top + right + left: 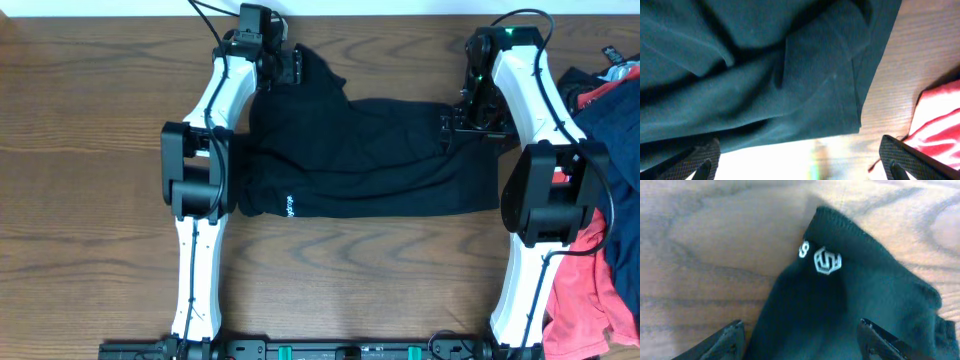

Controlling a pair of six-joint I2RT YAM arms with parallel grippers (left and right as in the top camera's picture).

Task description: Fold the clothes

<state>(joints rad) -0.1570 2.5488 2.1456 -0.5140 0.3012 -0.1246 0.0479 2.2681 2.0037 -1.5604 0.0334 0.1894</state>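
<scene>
Centre of table (100,150), shirt (370,165) lay black, creased, mostly flat. Its long axis ran left-right, with the sleeve (312,75) pointing to the far edge. Only left wrist view resolved a white hex logo (827,261) on the sleeve. Right wrist and overhead views showed red garment (940,120) near the shirt's edge. Left gripper (290,65) was open, straddling the sleeve. Right gripper (452,125) was open over the shirt's right end.

Our left arm (215,100) goes up from the near edge. It bends at a big black elbow (195,170) and reaches to the far side. Our left jaws stand wide apart and hold nothing. Our right arm (535,90) goes up the other side the same way, and its wrist turns in toward the middle. Our right jaws stand wide apart too, holding nothing.
</scene>
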